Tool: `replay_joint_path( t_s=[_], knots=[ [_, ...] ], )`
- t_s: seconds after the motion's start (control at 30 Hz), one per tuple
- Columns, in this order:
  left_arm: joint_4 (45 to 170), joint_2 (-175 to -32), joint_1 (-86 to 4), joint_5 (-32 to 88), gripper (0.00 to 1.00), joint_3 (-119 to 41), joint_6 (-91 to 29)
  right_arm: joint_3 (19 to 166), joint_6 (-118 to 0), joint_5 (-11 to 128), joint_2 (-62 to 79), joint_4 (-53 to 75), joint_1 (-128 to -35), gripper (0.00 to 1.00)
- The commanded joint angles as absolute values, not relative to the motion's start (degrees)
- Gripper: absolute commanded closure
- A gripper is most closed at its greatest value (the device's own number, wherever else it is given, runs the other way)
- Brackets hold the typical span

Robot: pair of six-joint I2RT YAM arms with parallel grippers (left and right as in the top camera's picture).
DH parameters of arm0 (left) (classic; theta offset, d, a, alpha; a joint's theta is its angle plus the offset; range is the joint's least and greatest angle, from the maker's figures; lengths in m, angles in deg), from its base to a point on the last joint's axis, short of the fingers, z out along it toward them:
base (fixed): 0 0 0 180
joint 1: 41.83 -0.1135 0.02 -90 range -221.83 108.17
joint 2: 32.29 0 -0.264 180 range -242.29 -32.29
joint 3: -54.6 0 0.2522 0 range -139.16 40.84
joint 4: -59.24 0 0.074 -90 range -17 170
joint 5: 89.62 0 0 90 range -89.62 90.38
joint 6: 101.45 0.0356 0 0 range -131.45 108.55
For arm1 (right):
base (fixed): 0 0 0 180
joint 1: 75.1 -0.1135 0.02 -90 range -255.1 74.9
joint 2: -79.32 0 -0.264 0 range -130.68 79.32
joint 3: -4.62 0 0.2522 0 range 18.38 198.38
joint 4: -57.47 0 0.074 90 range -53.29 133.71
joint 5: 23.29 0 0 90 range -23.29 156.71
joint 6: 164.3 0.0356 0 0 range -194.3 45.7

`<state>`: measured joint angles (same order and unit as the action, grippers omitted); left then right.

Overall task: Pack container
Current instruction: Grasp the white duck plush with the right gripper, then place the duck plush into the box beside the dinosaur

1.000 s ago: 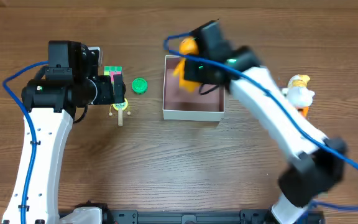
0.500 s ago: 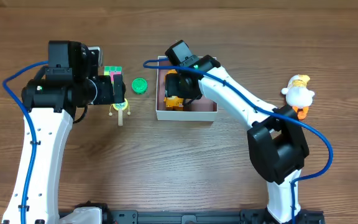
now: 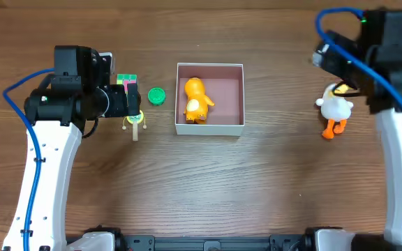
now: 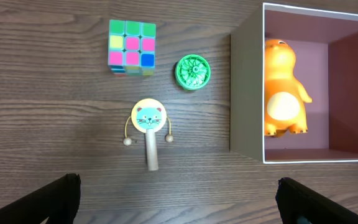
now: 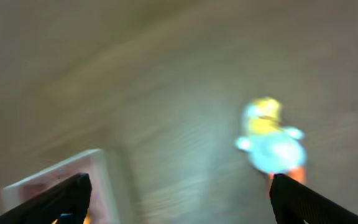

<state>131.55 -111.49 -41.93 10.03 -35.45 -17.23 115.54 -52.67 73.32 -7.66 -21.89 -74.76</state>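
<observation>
The container (image 3: 230,96) is a shallow white box with a pink-brown inside, at the table's middle. An orange toy (image 3: 195,100) lies in its left half, and the left wrist view shows the same toy (image 4: 283,87) against the container wall (image 4: 246,93). My right gripper (image 3: 337,66) hangs open and empty at the far right, above a white duck (image 3: 336,108). The right wrist view is blurred and shows the duck (image 5: 271,144) ahead of my right gripper (image 5: 179,199). My left gripper (image 3: 132,102) stays open over the toys left of the container, holding nothing.
Left of the container lie a colour cube (image 3: 126,81), a green round disc (image 3: 157,95) and a cat-face rattle drum (image 3: 135,122). From the left wrist they show as cube (image 4: 132,45), disc (image 4: 192,71) and rattle (image 4: 149,121).
My right gripper opened and let the orange toy go into the container, then swung away to the far right above the duck. The left arm has not moved.
</observation>
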Motion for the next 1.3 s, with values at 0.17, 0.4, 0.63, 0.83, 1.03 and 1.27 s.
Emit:
replay_joint_path(
  t_s=[0.17,0.4,0.63,0.83,1.03,1.27],
  knots=[
    [131.5,-111.7,-42.2,10.0,0.00,-36.9,-16.2,105.1,-58.6,73.8,-22.8,-17.8,-63.2,0.00],
    [131.5,-111.7,-42.2,10.0,0.00,-36.9,-16.2,104.5,-59.6,69.0,-33.8,-17.0,-60.6,0.02],
    [131.5,-111.7,-42.2,10.0,0.00,-36.9,-16.2,105.6,-59.5,68.7,-34.1,-18.2,-61.0,0.86],
    [131.5,-111.7,-42.2,10.0,0.00,-36.9,-16.2,110.8,-59.3,65.3,-20.4,-23.6,-68.4,0.96],
    [131.5,-111.7,-42.2,10.0,0.00,-36.9,-16.2,111.9,-58.9,60.6,-9.2,-19.8,-88.4,0.96],
    [131.5,-111.7,-42.2,10.0,0.00,-36.9,-16.1,111.3,-49.7,71.6,-18.8,-14.7,-101.8,0.96]
  ],
)
